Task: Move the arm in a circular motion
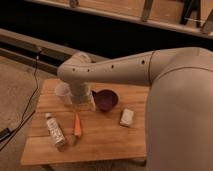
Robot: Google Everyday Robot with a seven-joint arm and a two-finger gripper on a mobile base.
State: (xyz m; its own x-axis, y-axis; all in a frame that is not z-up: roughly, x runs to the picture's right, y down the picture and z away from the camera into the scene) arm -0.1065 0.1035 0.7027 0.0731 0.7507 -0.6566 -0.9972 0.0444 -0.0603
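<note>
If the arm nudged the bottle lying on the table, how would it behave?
Lying on its side, the bottle would probably roll or pivot rather than tip. It looks small, likely light. The tool, hanging under the arm beside the cup, isn't touching it.

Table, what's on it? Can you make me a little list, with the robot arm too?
table: wooden
arm: reaches left over the table, then bends down
gripper: at the arm's end, between cup and bowl
cup: clear, back left
bowl: purple, back middle
carrot: front left
bottle: lying left of carrot
pale block: right of bowl
</note>
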